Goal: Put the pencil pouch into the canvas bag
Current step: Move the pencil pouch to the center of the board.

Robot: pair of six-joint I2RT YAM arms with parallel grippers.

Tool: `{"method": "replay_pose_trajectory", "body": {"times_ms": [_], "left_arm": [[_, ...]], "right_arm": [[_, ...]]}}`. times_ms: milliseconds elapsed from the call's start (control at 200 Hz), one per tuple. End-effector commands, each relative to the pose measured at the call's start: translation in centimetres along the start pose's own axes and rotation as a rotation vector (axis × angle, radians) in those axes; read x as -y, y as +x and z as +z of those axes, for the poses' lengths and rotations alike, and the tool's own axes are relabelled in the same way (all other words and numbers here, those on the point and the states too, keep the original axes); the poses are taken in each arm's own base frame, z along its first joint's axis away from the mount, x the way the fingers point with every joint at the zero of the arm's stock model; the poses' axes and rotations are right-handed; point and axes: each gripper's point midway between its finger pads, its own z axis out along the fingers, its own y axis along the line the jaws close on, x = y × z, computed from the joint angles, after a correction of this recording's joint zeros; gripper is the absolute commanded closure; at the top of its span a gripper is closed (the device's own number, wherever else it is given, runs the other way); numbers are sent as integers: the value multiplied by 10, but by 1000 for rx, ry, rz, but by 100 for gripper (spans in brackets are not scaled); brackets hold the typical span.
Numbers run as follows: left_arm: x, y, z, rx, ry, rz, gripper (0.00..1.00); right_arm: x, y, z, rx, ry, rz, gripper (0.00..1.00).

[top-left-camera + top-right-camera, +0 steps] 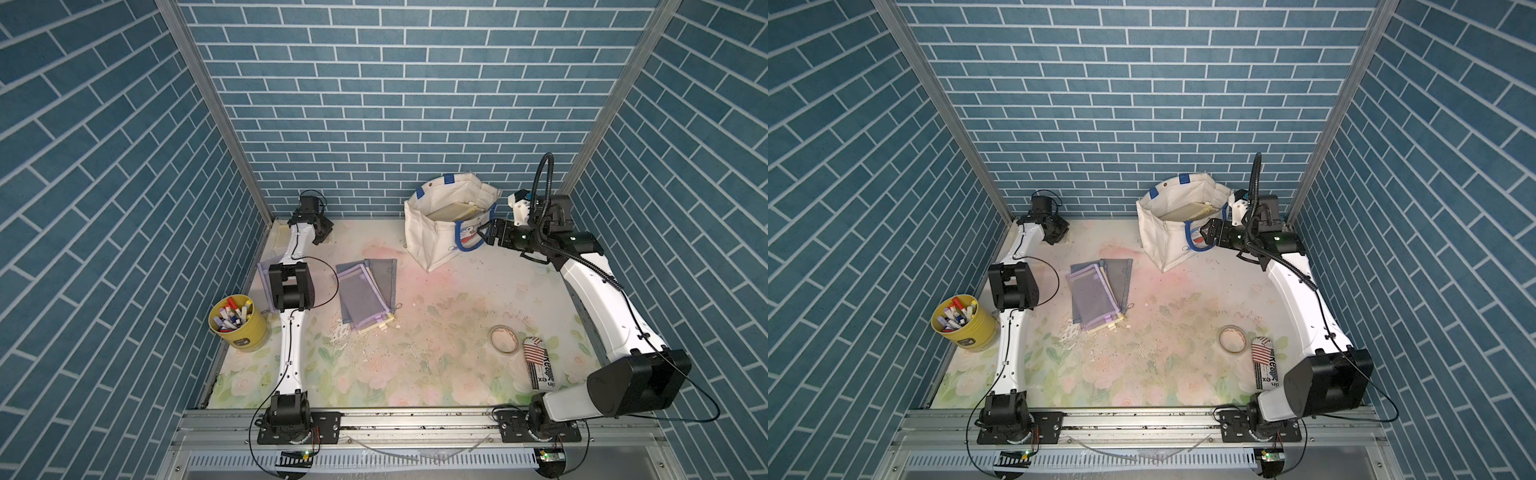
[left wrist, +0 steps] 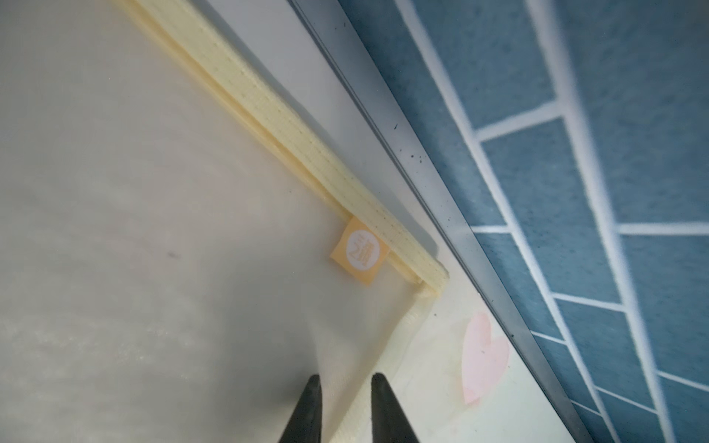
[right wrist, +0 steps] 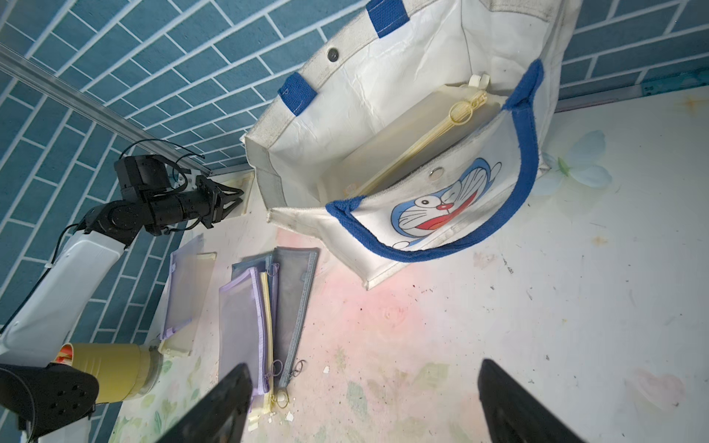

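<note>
A cream mesh pencil pouch (image 2: 153, 191) with an orange tag lies flat in the table's far left corner. My left gripper (image 2: 345, 377) points down at the pouch's edge. Its jaws stand a little apart and the edge fabric runs between the tips. The same left gripper (image 1: 322, 235) shows against the back wall in both top views. The canvas bag (image 1: 440, 237) stands open at the back right, and a cream pouch (image 3: 403, 138) rests inside it. My right gripper (image 3: 363, 366) hovers wide open beside the bag's cat print, holding nothing.
A pile of purple, grey and yellow mesh pouches (image 1: 365, 291) lies mid-table. Another purple pouch (image 1: 264, 270) is under the left arm. A yellow cup of markers (image 1: 237, 322) stands at the left edge. A tape roll (image 1: 503, 338) and a striped packet (image 1: 540, 365) lie front right.
</note>
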Motion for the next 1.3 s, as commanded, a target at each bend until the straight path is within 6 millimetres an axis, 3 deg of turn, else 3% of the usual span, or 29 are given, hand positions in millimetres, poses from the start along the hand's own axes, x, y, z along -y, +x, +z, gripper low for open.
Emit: {"method": "replay_pose_trajectory", "body": {"times_ms": [0,215,445,555,705,1020,1295], "left_arm": [[-47,64,17,-183,-147,8,75],[-53,107,-2,-250,-166,64,76],[-81,152,-27,-307,-201,92,77],[-101,179,-44,-332,-212,93,78],[-111,209,-75,-353,-211,133,78],[-100,275,-119,-412,-107,153,82],[-75,311,-170,-376,-38,250,76]], "right_arm": [[-4,-20,-4,53,-4,-59,9],[-6,-17,-10,62,-18,-59,9],[-11,-12,-22,84,-48,-47,8],[-15,-11,-29,97,-64,-44,8],[-10,-4,-33,77,-34,-20,9],[-19,9,-43,44,-69,27,10],[-2,36,-57,-7,37,103,10]]}}
